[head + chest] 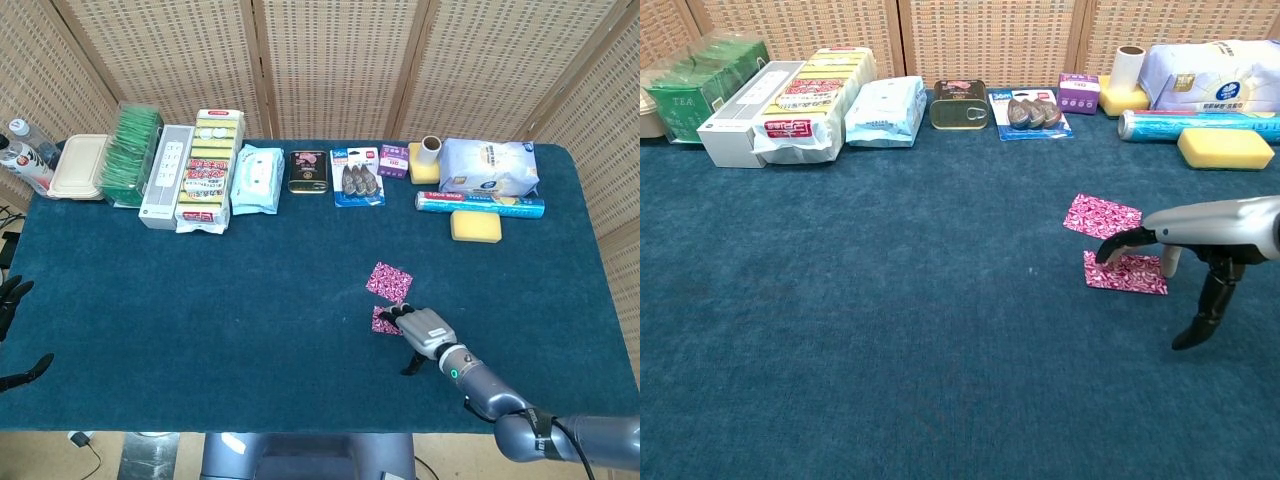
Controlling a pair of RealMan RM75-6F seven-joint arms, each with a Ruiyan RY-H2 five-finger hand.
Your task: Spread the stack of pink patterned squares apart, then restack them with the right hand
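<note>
The right hand (1200, 235) holds nothing, its fingers (1118, 243) spread, pressing the near pink square (1130, 274), the far pink square (1100, 216) apart.

Two pink patterned squares (1101, 216) (1127, 273), two yellow sponges (475, 226) (421, 170), one tin (308, 171).
</note>
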